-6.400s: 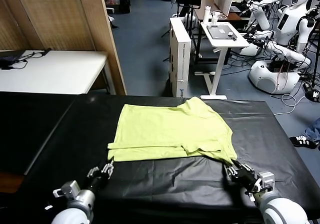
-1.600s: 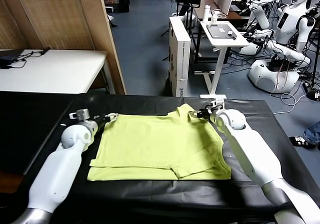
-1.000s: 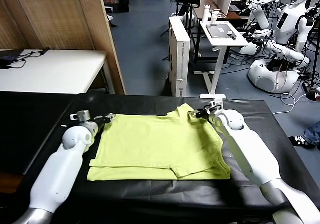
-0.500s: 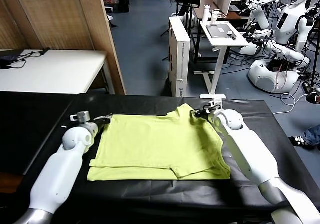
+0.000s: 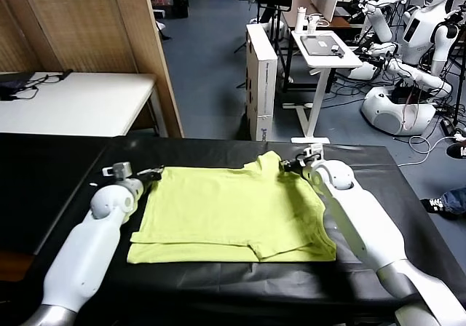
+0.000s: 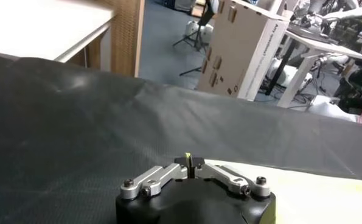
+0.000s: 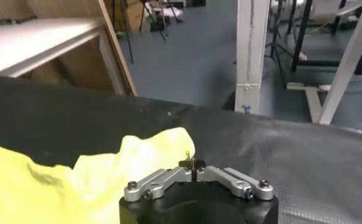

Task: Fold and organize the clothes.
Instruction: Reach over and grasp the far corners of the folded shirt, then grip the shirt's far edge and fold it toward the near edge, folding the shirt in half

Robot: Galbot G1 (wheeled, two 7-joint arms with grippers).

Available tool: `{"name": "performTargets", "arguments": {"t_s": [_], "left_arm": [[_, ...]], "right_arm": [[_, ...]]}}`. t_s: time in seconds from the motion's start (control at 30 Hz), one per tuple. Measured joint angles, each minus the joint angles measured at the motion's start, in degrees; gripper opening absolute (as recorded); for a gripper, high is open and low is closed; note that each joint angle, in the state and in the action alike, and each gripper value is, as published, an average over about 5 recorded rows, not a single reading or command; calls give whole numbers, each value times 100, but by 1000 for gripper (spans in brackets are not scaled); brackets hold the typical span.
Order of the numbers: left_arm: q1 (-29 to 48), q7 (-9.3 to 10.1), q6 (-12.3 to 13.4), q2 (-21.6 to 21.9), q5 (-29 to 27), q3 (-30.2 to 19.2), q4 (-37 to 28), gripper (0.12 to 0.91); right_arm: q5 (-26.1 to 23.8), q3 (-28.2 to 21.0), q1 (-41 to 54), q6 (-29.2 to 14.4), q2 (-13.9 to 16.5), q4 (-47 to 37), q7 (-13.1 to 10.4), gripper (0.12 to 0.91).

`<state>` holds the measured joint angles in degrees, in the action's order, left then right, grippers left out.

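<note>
The lime yellow-green T-shirt (image 5: 233, 209) lies folded flat on the black table (image 5: 378, 173), with a doubled edge along its near side. My left gripper (image 5: 154, 172) is at the shirt's far left corner. In the left wrist view it (image 6: 188, 163) is shut with a sliver of the fabric pinched between its tips, and the shirt (image 6: 314, 195) spreads beside it. My right gripper (image 5: 285, 166) is at the far right corner by the sleeve. In the right wrist view it (image 7: 191, 163) is shut on a small tip of the shirt (image 7: 77, 176).
The black table's far edge runs just beyond both grippers. Behind it stand a white table (image 5: 73, 104), a wooden partition (image 5: 95, 35), a tall cardboard box (image 5: 262, 78), a white stand desk (image 5: 324, 49) and other robots (image 5: 408, 57).
Since the earliest frame both grippers have moved from the shirt's near corners to its far corners, and the shirt has come nearer. Over the last second the left gripper has closed on the shirt's corner; the shirt lies still.
</note>
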<state>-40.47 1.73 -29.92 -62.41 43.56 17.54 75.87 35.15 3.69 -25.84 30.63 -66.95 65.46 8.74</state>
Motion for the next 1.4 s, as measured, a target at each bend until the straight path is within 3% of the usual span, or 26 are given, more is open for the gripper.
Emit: {"name": "performTargets", "arguments": {"t_s": [0.27, 0.57, 0.97, 1.4], "left_arm": [[-259, 141, -63, 143, 237, 156, 417, 146], [-1058, 267, -119, 385, 509, 570, 1615, 146], [-2276, 282, -145, 609, 593, 1283, 2974, 146], [-3814, 293, -434, 546, 453, 2048, 4301, 146]], "right_arm": [[294, 156, -205, 59, 217, 463, -100, 140], [539, 376, -618, 255, 596, 1363, -184, 140], [1076, 753, -1496, 981, 1455, 2922, -487, 140], [1111, 1616, -3324, 1156, 2263, 4667, -628, 140]]}}
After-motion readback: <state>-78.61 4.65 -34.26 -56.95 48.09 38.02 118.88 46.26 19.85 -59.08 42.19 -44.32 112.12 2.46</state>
